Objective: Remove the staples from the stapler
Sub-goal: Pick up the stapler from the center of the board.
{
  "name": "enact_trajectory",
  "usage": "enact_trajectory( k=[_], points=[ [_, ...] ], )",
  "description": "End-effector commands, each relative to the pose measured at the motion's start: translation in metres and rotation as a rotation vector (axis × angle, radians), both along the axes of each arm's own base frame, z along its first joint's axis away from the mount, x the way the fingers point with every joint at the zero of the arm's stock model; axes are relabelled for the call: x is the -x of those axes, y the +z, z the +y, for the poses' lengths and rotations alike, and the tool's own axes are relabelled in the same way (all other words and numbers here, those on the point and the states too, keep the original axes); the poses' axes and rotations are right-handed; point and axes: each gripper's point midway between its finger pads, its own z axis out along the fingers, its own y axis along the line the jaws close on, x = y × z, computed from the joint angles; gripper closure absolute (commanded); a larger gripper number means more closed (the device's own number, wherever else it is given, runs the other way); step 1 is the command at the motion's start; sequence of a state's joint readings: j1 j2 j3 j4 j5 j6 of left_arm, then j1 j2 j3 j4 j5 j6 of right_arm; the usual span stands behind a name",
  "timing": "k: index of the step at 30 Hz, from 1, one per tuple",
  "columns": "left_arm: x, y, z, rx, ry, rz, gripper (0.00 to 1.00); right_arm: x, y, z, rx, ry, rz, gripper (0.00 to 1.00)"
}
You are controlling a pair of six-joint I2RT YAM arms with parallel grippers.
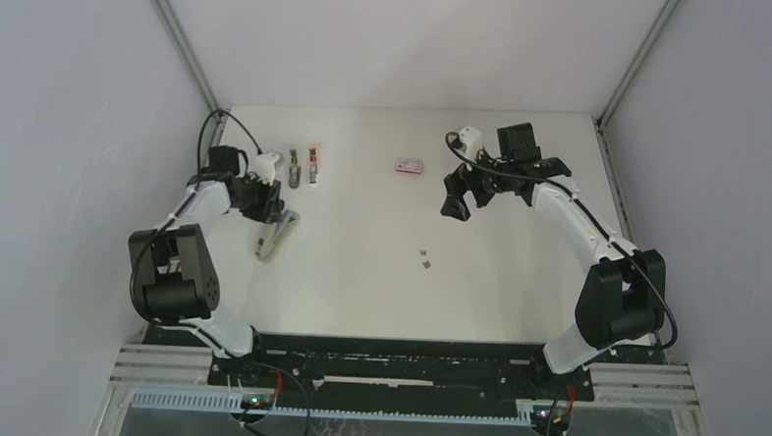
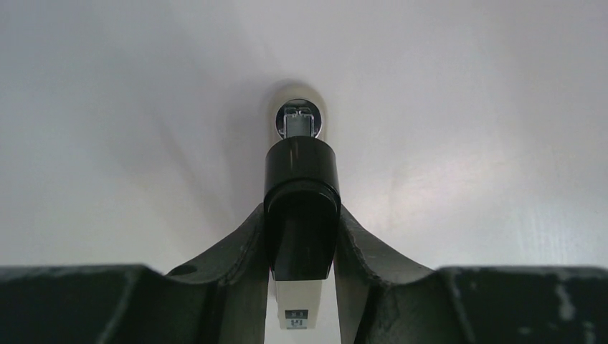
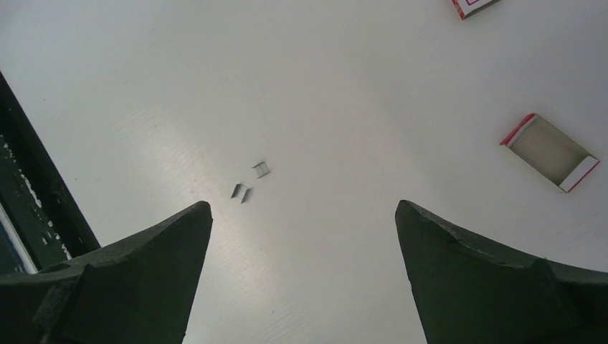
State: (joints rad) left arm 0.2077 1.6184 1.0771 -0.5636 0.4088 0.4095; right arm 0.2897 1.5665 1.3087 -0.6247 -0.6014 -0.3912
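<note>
Staples (image 3: 261, 169) lie loose on the white table (image 1: 359, 295), a few tiny grey pieces in a small cluster just ahead of the right gripper (image 3: 302, 208), whose jaws are spread wide with nothing between them. That gripper hangs above the table, apart from the staples. Farther out, toward the far edge, sits a small red-and-white tray (image 3: 548, 149), open side up, its greyish floor bare. Beyond it, at the very edge of the right wrist view, a corner of a second red-and-white box (image 3: 473, 6) shows, too cropped to tell whether it holds anything.

On the other side, the left gripper (image 2: 301, 215) is clenched on the stapler (image 2: 301, 168), its dark fingers (image 2: 236, 251) pressing both flanks of the black body. The stapler points away from the wrist, and its chrome end faces the table with a narrow channel in it; whether any staples sit inside that channel cannot be told. In the top view the stapler slants from the gripper toward the near edge, on the left of the table, well apart from the loose staples. Past the left gripper, toward the far edge, lies a slim dark object (image 1: 293, 168), too small to identify
</note>
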Motion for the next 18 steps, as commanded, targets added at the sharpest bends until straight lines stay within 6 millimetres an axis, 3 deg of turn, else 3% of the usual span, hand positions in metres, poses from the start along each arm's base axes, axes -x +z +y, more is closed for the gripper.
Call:
enact_trajectory(
  k=[1, 10, 18],
  points=[
    [-0.016, 0.053, -0.053, 0.027, -0.179, -0.157, 1.0, 0.012, 0.02, 0.011, -0.064, 0.073, -0.03, 0.0],
    [-0.005, 0.079, -0.145, 0.036, -0.458, -0.236, 1.0, 0.025, 0.02, 0.024, -0.127, 0.14, 0.02, 0.0],
    [0.012, 0.103, -0.21, 0.003, -0.669, -0.328, 1.0, 0.038, 0.017, 0.039, -0.218, 0.201, 0.118, 0.0]
  ],
)
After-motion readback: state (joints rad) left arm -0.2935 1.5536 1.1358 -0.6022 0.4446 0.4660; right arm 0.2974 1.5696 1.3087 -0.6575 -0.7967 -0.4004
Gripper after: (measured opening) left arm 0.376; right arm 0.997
